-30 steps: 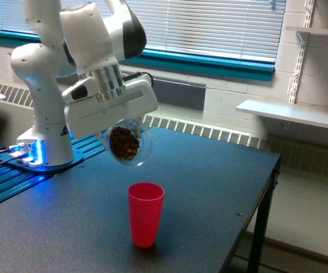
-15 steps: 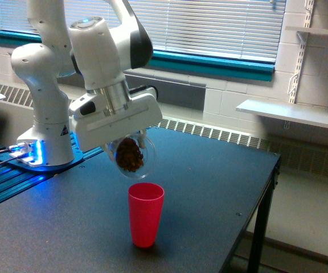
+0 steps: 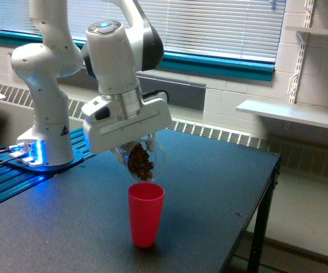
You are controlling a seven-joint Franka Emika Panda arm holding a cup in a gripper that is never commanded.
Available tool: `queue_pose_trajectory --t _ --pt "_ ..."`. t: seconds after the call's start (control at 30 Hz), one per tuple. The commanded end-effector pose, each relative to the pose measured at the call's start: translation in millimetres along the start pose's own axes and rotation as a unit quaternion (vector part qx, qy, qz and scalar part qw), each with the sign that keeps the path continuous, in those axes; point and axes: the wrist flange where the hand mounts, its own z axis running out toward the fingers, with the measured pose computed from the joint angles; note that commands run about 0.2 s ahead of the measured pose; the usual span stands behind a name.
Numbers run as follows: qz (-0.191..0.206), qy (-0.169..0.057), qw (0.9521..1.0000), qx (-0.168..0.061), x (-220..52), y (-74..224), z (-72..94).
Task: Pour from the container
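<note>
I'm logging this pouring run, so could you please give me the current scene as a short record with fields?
held item: clear cup, tipped, in the gripper
contents: brown nut-like pieces, gathered toward the lower side
target: red cup, upright on the dark table
relation: clear cup is just above the red cup's mouth, apart from it
spill: none visible on the table
arm base: white, at the exterior view's left
</note>
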Motion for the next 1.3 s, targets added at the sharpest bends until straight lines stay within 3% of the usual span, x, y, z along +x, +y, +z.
queue_pose_trajectory --t 0.03,0.67,1.3 --pt "0.011 -0.005 0.9998 -0.018 0.1 -19.1 1.9" --pt "0.015 -0.005 0.9993 -0.033 -8.5 -29.6 11.2" --pt "0.025 0.002 0.9991 -0.034 -21.6 -18.8 5.7"
